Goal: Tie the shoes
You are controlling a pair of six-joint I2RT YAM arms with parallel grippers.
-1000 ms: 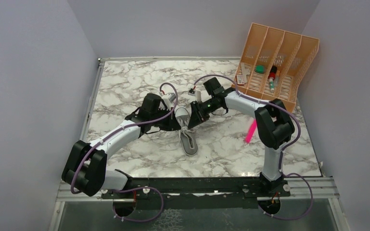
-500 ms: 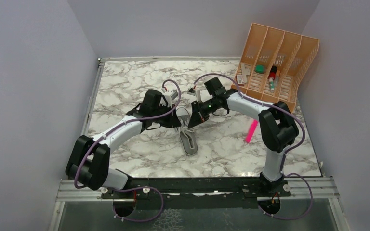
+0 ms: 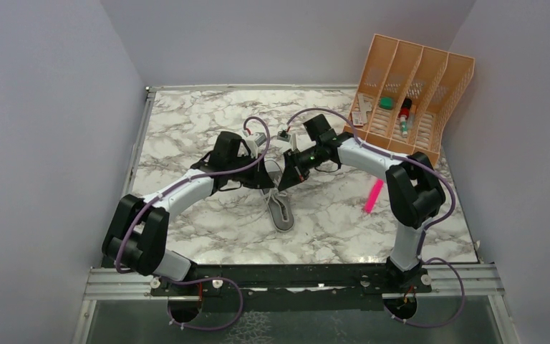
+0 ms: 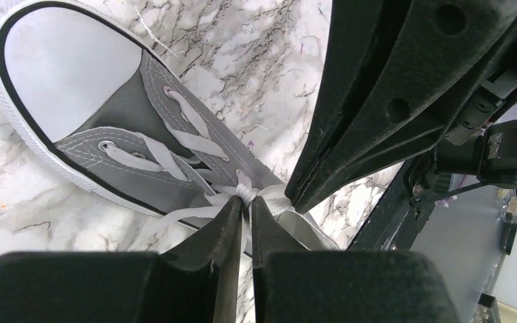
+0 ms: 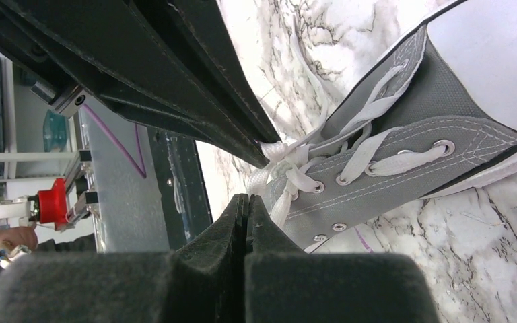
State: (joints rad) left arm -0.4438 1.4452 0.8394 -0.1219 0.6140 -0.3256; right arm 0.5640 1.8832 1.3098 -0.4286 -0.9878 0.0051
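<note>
A small grey canvas shoe (image 3: pixel 282 212) with a white toe cap lies mid-table, between both arms. Its white laces (image 4: pixel 195 138) meet in a knot (image 4: pixel 245 192) over the upper eyelets. My left gripper (image 4: pixel 246 204) sits right at that knot, its jaws a thin slit apart with a lace strand running into the slit. From the other side, my right gripper (image 5: pixel 246 199) is fully shut, its tips against the lace (image 5: pixel 277 156) beside the knot. No strand shows between its pads. In the top view the left gripper (image 3: pixel 265 177) and right gripper (image 3: pixel 284 180) almost touch above the shoe.
An orange slotted organiser (image 3: pixel 409 92) with small items stands at the back right. A pink marker (image 3: pixel 372 195) lies right of the shoe, close to the right arm. Grey walls close in the marble table (image 3: pixel 186 122) on three sides.
The right gripper has shut by the knot. The left gripper's jaws have parted a little, and the left arm has shifted slightly away from the near edge. The shoe stays put.
</note>
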